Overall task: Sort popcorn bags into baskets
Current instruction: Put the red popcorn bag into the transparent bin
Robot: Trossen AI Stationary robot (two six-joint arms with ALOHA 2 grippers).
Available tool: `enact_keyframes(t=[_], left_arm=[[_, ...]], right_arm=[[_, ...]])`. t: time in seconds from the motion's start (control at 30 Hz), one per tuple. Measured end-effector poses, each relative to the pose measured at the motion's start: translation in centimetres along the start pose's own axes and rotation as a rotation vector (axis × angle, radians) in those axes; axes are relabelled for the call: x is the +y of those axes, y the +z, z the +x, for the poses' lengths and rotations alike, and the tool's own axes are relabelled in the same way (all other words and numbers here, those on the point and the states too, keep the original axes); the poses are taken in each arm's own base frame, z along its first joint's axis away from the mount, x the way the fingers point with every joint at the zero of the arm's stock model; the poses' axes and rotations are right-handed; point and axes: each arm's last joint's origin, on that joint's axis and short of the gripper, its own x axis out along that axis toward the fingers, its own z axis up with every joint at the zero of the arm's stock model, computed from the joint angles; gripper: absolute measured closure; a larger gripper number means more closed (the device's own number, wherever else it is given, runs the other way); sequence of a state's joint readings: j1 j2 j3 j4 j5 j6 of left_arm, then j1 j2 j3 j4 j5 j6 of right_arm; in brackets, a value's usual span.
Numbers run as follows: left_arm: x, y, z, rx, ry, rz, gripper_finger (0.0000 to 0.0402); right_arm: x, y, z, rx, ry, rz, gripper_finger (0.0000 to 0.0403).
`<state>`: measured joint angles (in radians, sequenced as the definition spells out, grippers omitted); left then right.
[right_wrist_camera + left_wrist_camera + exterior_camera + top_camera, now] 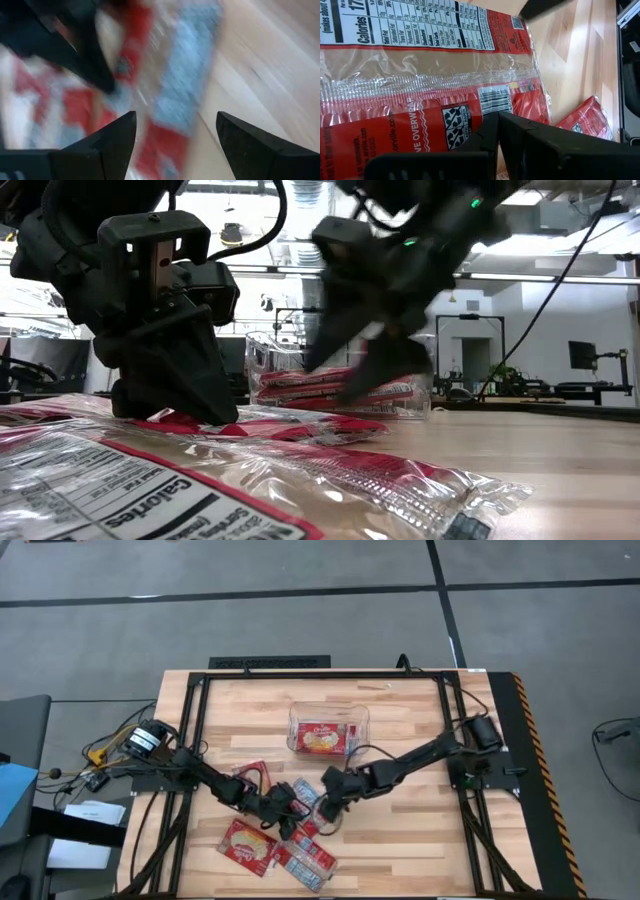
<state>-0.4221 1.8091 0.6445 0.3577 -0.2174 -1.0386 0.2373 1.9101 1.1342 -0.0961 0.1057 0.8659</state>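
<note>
Several red and white popcorn bags lie flat at the table's near middle: one (250, 780), one (248, 845), one (306, 860) and one (305, 792). The clear bin (298, 718) stands farther back with a bag (322, 738) lying in it. My left gripper (288, 810) points down with shut fingers onto a bag (420, 85), and it also shows in the low view (170, 405). My right gripper (175, 130) is open and hangs just above the bags beside the left one; it shows in the low view (365, 370) in front of the bin (425, 395). My left gripper comes from above, pointing down, with its shut fingertips (496, 122) on the bag's red part beside the barcode (495, 100). The bag lies flat on the table. Whether the fingers pinch its clear wrap or only rest on it, I cannot tell.
A black frame (200, 720) runs around the wooden table top. Bare wood lies to the right of the bags (410, 830) and at the far left (240, 710). Cables and boxes lie off the table's left side (120, 745).
</note>
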Motion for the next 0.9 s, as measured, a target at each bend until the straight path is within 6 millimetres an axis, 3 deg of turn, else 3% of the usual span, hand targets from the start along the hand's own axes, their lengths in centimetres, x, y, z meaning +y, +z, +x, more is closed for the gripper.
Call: enact_keyframes(t=[0.23, 0.43, 0.67, 0.9], left_arm=[[0.1, 0.2, 0.1, 0.007, 0.001, 0.000, 0.0401], [0.1, 0.2, 0.1, 0.002, -0.003, 0.008, 0.0401], [0.1, 0.3, 0.1, -0.006, 0.002, 0.009, 0.0401], [0.1, 0.3, 0.1, -0.018, 0.008, 0.010, 0.0401]], right_arm=[[-1.3, 0.1, 1.2, 0.053, -0.012, -0.005, 0.0107], [-1.0, 0.0, 2.5, 0.063, 0.056, 0.001, 0.0107], [-0.3, 0.0, 2.6, 0.092, 0.097, -0.055, 0.0107], [-0.4, 0.2, 2.7, 0.106, 0.128, -0.060, 0.0135]])
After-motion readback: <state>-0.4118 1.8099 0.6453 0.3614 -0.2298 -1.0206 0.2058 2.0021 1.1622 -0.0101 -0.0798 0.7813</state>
